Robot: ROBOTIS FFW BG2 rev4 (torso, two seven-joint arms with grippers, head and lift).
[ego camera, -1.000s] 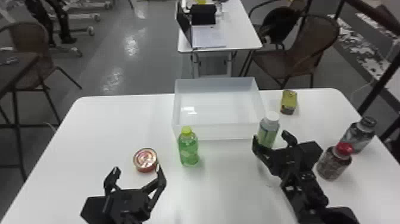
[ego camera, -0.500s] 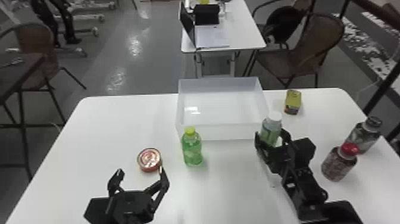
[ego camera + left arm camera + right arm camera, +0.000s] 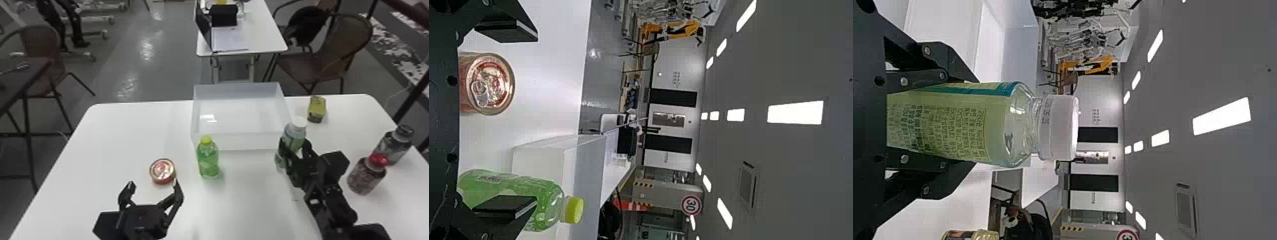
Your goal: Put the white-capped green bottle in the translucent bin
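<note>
My right gripper [image 3: 295,150] is closed around the white-capped green bottle [image 3: 294,135], which stands upright just off the translucent bin's [image 3: 236,142] front right corner. In the right wrist view, the fingers of my right gripper [image 3: 948,122] press both sides of the bottle [image 3: 960,122], its white cap clear of them. My left gripper [image 3: 151,188] is parked open at the front left, nothing held, near the round can. The left wrist view shows my left gripper [image 3: 519,117] with its fingers wide apart.
A yellow-capped green bottle [image 3: 208,159] stands before the bin's front left, with a round red can [image 3: 162,171] left of it. Behind the held bottle is a yellow can [image 3: 317,109]. A red-capped jar [image 3: 367,175] and a dark-capped jar [image 3: 393,145] stand at the right.
The right gripper has closed on the white-capped bottle, and the bottle now appears slightly higher. The head view has shifted a little; the left gripper stays open.
</note>
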